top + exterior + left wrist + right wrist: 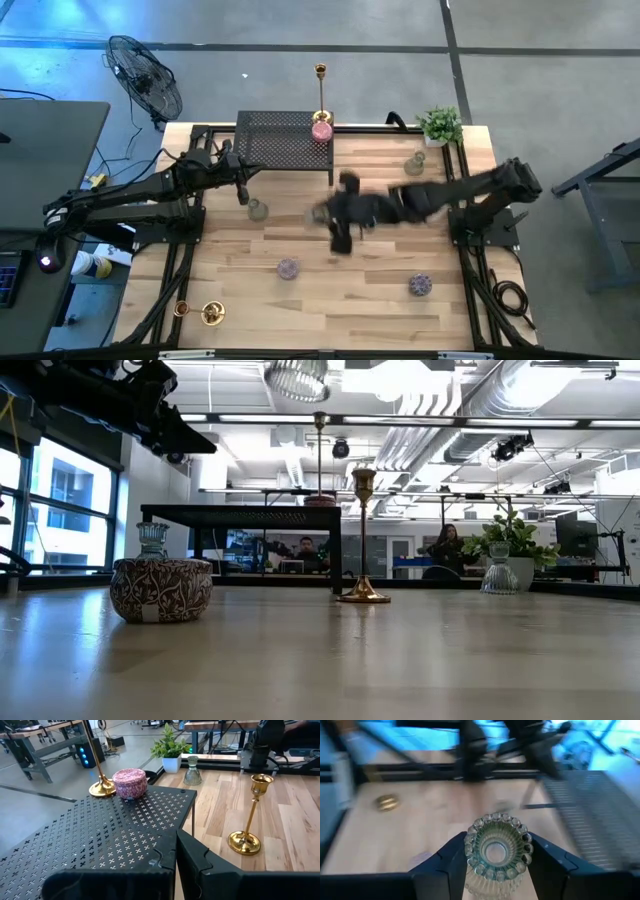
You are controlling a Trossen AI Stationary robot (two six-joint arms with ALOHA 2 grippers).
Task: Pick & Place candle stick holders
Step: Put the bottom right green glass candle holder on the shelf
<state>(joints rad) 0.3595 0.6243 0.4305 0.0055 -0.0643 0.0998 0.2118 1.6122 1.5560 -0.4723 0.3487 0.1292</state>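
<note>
Right gripper (495, 865): fingers clamped on pale green glass holder (496, 851), mid-bench. Left gripper (175, 865): fingers together, above rack (285, 140) at far edge. Pink holder (322, 129), gold candlestick (321, 95): rack's far right corner.
</note>
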